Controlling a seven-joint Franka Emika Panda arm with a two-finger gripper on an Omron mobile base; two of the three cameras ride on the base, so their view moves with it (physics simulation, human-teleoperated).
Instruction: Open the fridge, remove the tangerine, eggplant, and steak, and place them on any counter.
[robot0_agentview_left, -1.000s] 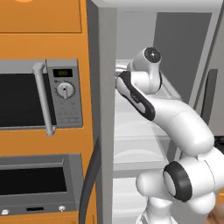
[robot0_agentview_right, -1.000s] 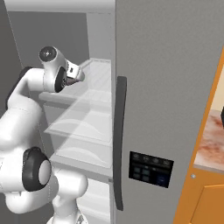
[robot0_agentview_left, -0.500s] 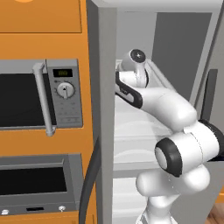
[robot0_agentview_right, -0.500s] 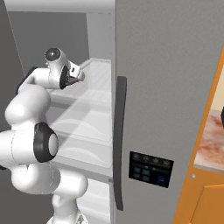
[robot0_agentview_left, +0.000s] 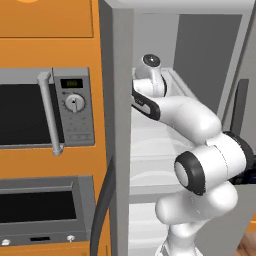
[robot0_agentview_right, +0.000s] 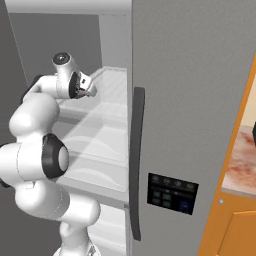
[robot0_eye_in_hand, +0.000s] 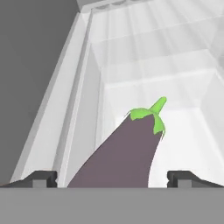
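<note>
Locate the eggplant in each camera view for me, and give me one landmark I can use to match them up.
Left base view: not in this picture.
Right base view: not in this picture.
Hand view: the eggplant lies lower centre on a white fridge shelf, green stem pointing up-right, between the open end effector fingertips.
Shared landmark: the white fridge shelf the arm reaches over.

The eggplant (robot0_eye_in_hand: 127, 153) lies on a shelf (robot0_eye_in_hand: 188, 131) inside the fridge (robot0_agentview_right: 200, 100), between the hand's (robot0_eye_in_hand: 111, 178) fingertips (robot0_eye_in_hand: 43, 177).
</note>
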